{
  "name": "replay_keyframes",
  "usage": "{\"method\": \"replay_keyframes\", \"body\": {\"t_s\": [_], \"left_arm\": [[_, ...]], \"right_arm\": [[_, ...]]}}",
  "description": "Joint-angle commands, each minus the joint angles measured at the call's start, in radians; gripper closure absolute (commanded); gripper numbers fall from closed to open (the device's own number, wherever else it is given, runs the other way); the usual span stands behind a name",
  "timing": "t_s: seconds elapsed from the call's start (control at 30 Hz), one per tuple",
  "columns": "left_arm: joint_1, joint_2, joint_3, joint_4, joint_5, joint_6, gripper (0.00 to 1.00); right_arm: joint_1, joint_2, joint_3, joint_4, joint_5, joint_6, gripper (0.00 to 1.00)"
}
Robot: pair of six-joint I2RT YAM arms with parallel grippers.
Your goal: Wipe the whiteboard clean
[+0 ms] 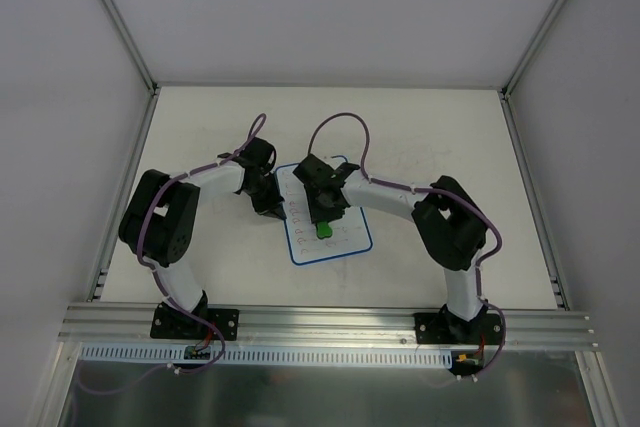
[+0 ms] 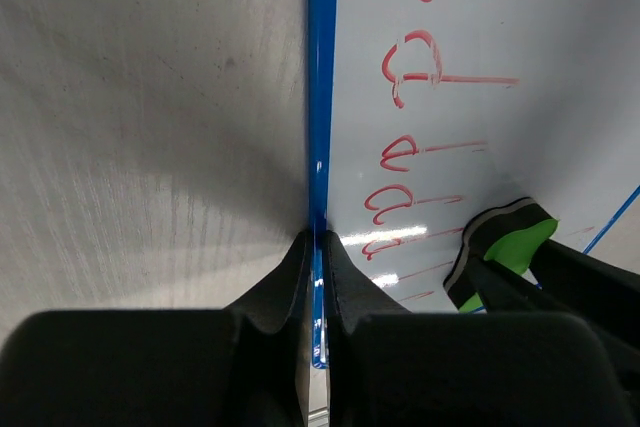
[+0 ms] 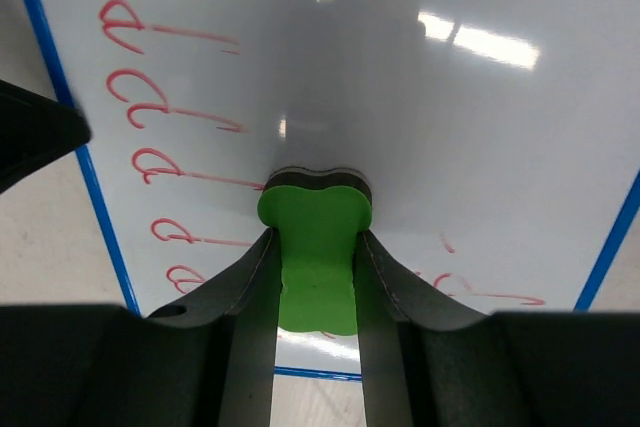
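Counter [image 1: 430, 137]: off-white and scuffed, with pale walls around it.
Whiteboard [image 1: 350, 239]: lies flat mid-counter, between our two arms.
Left gripper [image 2: 316, 239]: jaws together on the blue left border; we pin the board firmly.
Right gripper [image 3: 315, 247]: jaws clamped on the eraser [image 3: 315, 287].
Eraser: we press it flat and sweep toward the left border.
Red marks [image 2: 460, 79]: left rows unwiped, so we overlap passes.
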State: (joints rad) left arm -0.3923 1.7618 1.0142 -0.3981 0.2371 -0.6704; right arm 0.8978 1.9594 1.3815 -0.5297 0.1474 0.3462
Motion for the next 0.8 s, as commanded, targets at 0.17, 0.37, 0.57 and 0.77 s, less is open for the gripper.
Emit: {"method": "replay_keyframes", "body": {"t_s": [0.17,0.37,0.57,0.77], "left_arm": [[-0.002,0.057,-0.012,-0.001,-0.074,-0.001,1.00],[0.020,0.050,-0.026,-0.002,-0.073,0.006,1.00],[0.035,0.047,-0.029,-0.001,-0.070,0.014,1.00],[0.035,0.064,-0.019,-0.001,-0.056,0.006,1.00]], "right_arm": [[0.012,0.105,0.065,-0.013,0.018,-0.004,0.99],[-0.091,0.035,-0.103,-0.013,0.056,0.045,1.00],[-0.260,-0.114,-0.280,-0.019,0.080,0.071,1.00],[-0.252,-0.123,-0.299,0.028,0.021,0.054,1.00]]}}
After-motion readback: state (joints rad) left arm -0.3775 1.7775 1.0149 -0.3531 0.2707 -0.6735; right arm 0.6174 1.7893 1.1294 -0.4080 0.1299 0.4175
